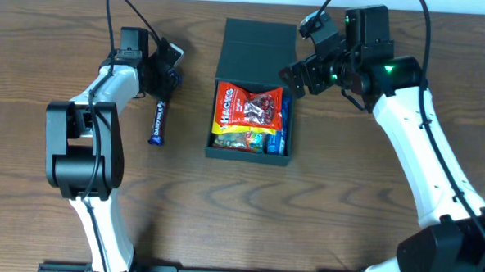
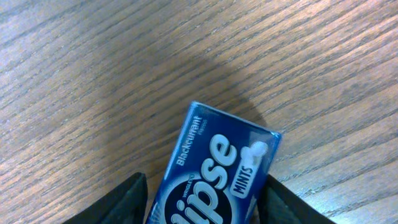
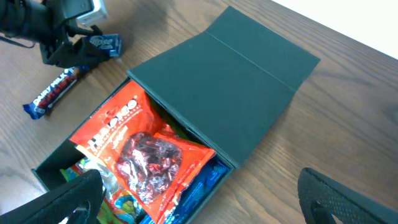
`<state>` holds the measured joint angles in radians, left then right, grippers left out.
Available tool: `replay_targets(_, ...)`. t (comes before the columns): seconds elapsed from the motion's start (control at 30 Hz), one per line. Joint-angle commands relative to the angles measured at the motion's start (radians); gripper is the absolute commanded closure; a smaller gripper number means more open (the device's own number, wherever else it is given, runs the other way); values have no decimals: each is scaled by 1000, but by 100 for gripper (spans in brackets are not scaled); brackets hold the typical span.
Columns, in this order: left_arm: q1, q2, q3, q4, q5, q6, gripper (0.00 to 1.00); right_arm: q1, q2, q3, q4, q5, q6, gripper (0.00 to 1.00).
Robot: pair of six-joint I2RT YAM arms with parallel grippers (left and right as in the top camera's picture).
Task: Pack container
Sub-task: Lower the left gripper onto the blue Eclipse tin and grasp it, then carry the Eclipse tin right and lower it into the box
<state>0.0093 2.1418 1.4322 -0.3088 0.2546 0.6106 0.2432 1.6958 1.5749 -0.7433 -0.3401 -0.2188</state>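
Note:
The dark teal-green container (image 1: pixel 250 156) sits open at mid-table, its flap lid (image 1: pixel 255 40) laid back flat. Inside it lie a red Hacks packet (image 1: pixel 245 106) and other snack packets. My left gripper (image 1: pixel 167 67), left of the container, is shut on a blue Eclipse mints box (image 2: pixel 211 165). The box casts a shadow on the wood and is also seen in the overhead view (image 1: pixel 174 53). My right gripper (image 1: pixel 297 76) is open and empty, above the container's right side. The right wrist view shows the lid (image 3: pixel 230 81), the Hacks packet (image 3: pixel 143 149) and its own fingers (image 3: pixel 199 199) spread wide.
A Dairy Milk bar (image 1: pixel 157 122) lies on the wooden table below my left gripper, left of the container. It also shows in the right wrist view (image 3: pixel 56 92). The table's far edge runs just behind the lid.

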Motion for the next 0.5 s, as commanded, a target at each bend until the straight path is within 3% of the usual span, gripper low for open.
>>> replay_targets(0.0, 2, 23, 18, 2, -11, -42, 46, -9, -1, 0, 3, 23, -7, 1)
replay_targets(0.3, 2, 22, 51, 7, -10, -147, 58, -9, -1, 0, 18, 23, -8, 1)
replay_targets(0.47, 2, 22, 82, 3, -11, -173, 70, -9, -1, 0, 24, 32, -26, 1)
